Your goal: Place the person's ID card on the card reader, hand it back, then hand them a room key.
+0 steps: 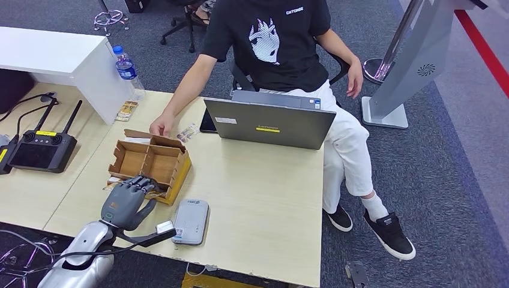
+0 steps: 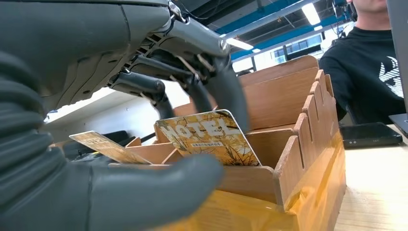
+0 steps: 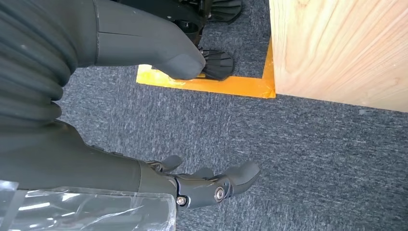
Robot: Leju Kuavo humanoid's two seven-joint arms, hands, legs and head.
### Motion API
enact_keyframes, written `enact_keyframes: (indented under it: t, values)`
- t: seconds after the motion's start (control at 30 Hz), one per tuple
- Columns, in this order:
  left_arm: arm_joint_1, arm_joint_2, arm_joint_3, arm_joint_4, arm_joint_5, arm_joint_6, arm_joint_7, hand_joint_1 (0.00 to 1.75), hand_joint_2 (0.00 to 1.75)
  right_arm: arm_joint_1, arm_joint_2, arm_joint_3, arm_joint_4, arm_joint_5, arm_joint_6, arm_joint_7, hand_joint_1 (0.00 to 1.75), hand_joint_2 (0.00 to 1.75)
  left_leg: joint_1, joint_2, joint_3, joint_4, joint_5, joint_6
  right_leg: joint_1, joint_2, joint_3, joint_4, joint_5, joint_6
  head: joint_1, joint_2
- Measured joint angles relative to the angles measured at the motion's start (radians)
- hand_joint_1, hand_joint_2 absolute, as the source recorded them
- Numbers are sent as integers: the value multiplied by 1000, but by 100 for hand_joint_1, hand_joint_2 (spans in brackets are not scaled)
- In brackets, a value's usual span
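On the pale wooden table (image 1: 264,198), near its front edge, the robot's left hand (image 1: 127,203) hovered at the near side of an open brown divided cardboard box with yellow tape along its side (image 1: 151,163). In the left wrist view its dark fingers (image 2: 226,91) reached down behind a yellowish room key card printed HOTEL (image 2: 208,138), which stood tilted in a near slot of the box, while the thick grey thumb (image 2: 144,192) lay in front of the box wall. Whether the fingers actually pinched the card could not be told. A second similar card (image 2: 108,147) leaned in a neighbouring slot. Just beside the box, on the robot's right of the hand, lay the flat grey rectangular card reader (image 1: 191,221). At the far side of the box a seated person in a black T-shirt (image 1: 276,42) rested a hand (image 1: 161,126) on the table, near a small card (image 1: 187,132) lying flat. A grey laptop (image 1: 270,123) stood open before the person. The right hand (image 3: 207,183) hung over grey carpet (image 3: 308,159), fingers loosely apart, holding nothing.
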Motion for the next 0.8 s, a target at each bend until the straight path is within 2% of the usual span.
enact_keyframes:
  t: [0.27, 0.6, 0.8]
  values:
    - [1, 0, 9, -1, 5, 10, -9, 162, 175, -3, 0, -6, 0, 10, 0, 0, 0, 175, 0, 0, 0, 0, 0, 0, 0, 0, 0, 0, 0, 0, 0, 0]
    - [10, 6, 62, -88, 33, 115, -38, 161, 175, -8, 0, -12, 0, 24, 0, 1, 0, 175, 0, 0, 0, 0, 0, 0, 0, 0, 0, 0, 0, 0, 0, 0]
    - [-46, 17, 99, -158, 80, 106, -64, 168, 175, -15, 1, -12, 0, 38, 1, 6, 0, 175, 0, -1, 0, 0, 2, -1, 0, -1, 0, 0, 1, 0, 0, 0]
